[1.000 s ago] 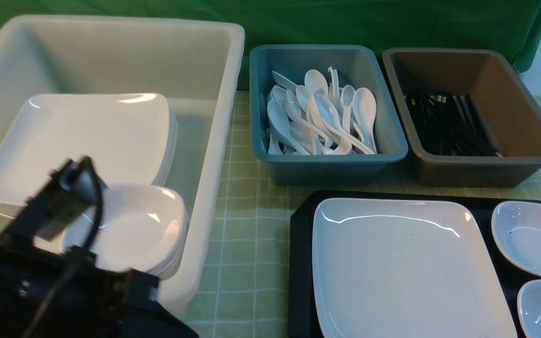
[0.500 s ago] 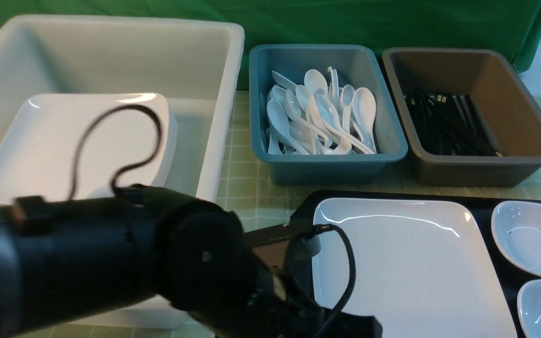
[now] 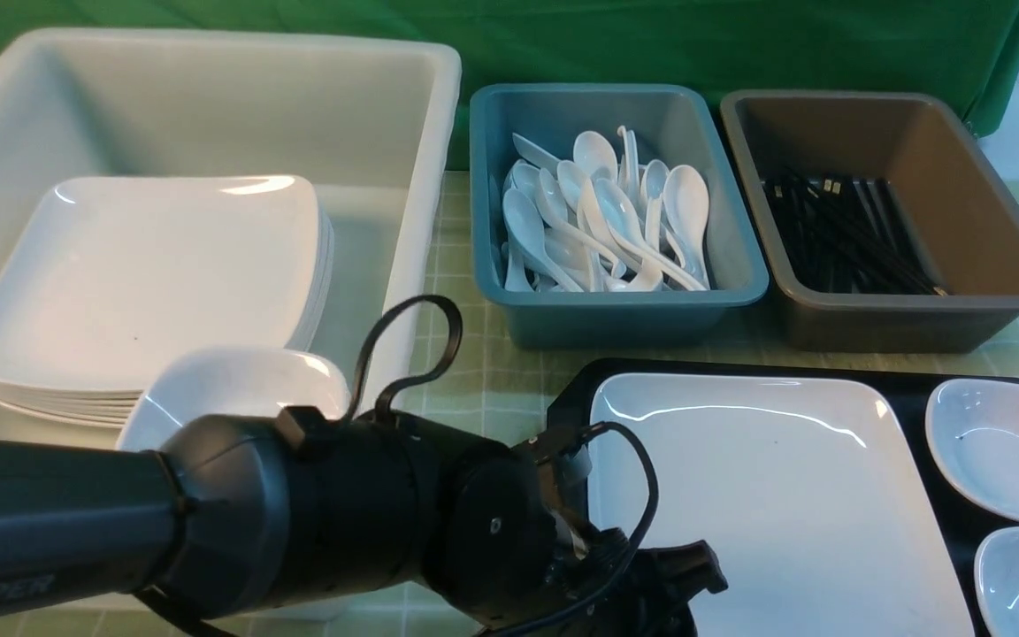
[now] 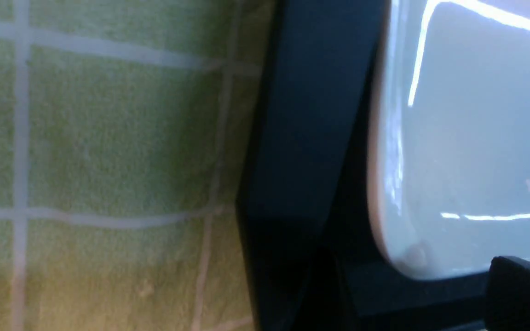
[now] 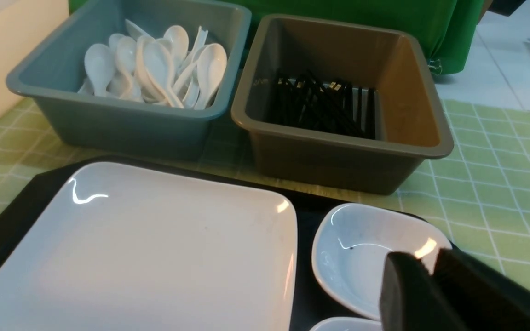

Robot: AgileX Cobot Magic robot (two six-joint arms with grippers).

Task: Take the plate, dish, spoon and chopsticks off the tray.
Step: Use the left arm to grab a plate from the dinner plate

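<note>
Plate (image 3: 766, 504) flat on tray (image 3: 567, 398), long axis unclear; left fingers (image 4: 522, 289) unclear, right fingers (image 5: 407, 294) closed.

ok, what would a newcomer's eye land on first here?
The big black left arm fills the front view's lower left, its end by a corner of the tray. On the tray sits the large glossy white plate. Behind it, a teal bin of white spoons stands beside a brown bin of black chopsticks.
</note>
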